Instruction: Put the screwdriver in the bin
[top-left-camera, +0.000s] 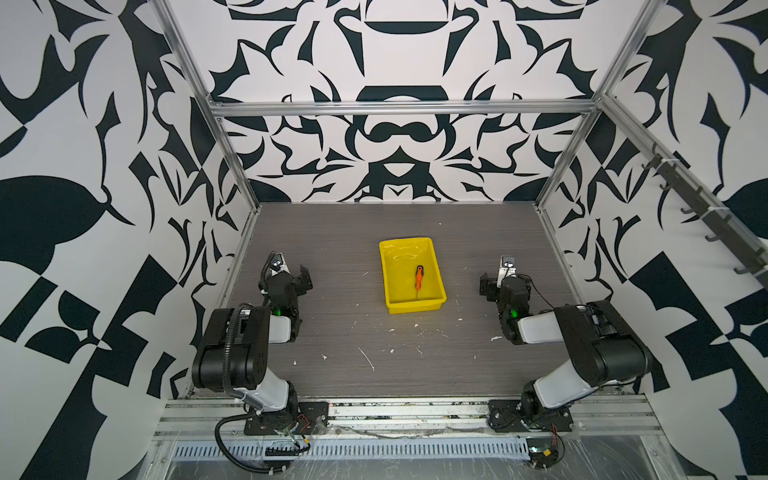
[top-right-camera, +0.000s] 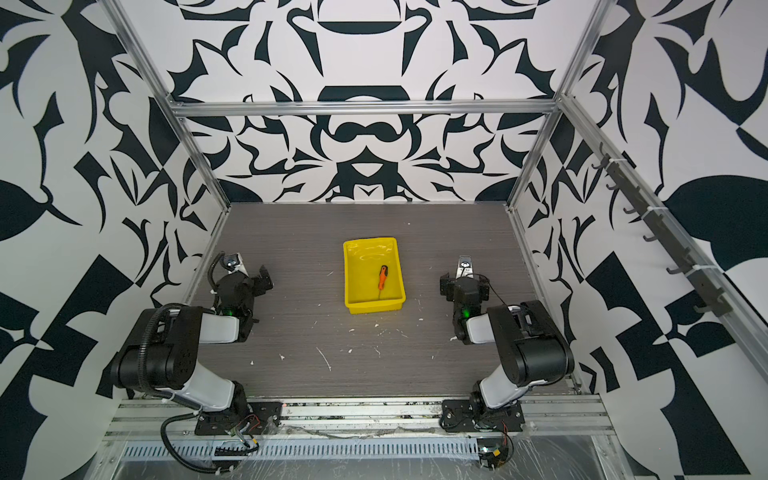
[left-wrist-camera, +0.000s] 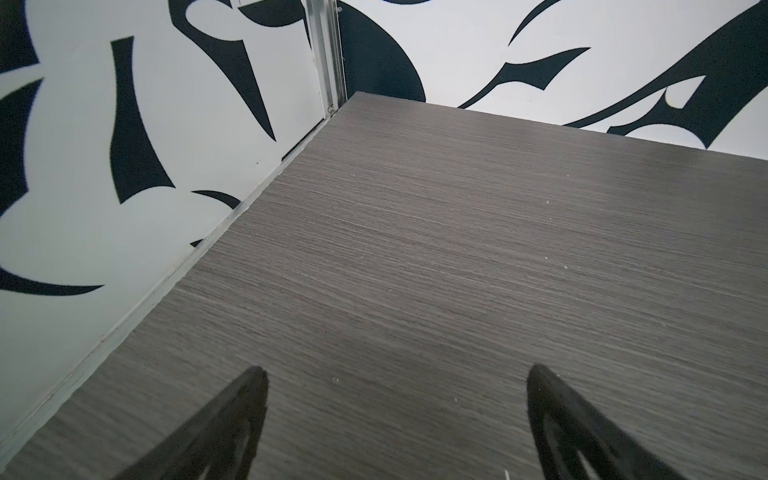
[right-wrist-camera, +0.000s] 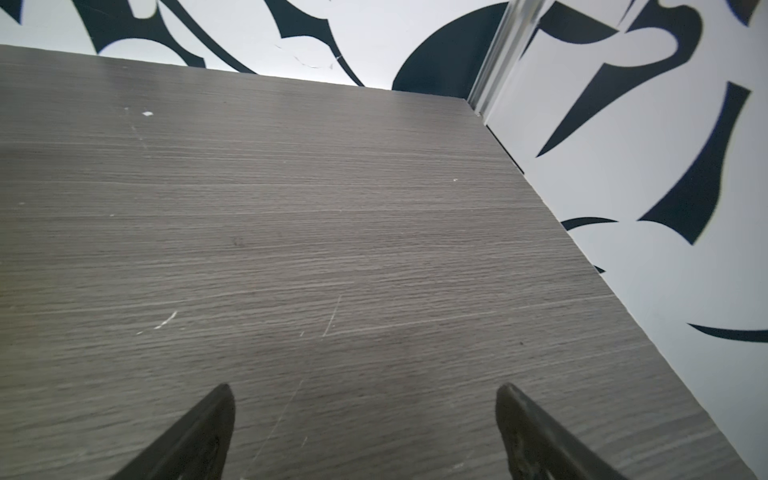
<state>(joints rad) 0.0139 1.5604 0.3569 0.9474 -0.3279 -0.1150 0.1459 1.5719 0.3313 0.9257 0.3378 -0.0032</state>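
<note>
The orange-handled screwdriver (top-left-camera: 419, 279) (top-right-camera: 382, 277) lies inside the yellow bin (top-left-camera: 415, 308) (top-right-camera: 376, 308), a little right of its middle, with the black cap towards the back. The bin stands at the middle of the grey table in both top views. My left gripper (left-wrist-camera: 397, 369) is open over bare table, folded back well left of the bin (top-left-camera: 291, 277). My right gripper (right-wrist-camera: 365, 386) is open too, with nothing between its fingers, and sits well right of the bin (top-left-camera: 500, 282). Neither wrist view shows the bin or the screwdriver.
White flecks and scratches (top-left-camera: 365, 358) dot the wood-grain table in front of the bin. Patterned walls and aluminium posts (top-left-camera: 245, 166) close in the table on three sides. A rail of dark hooks (top-left-camera: 706, 216) runs along the right wall.
</note>
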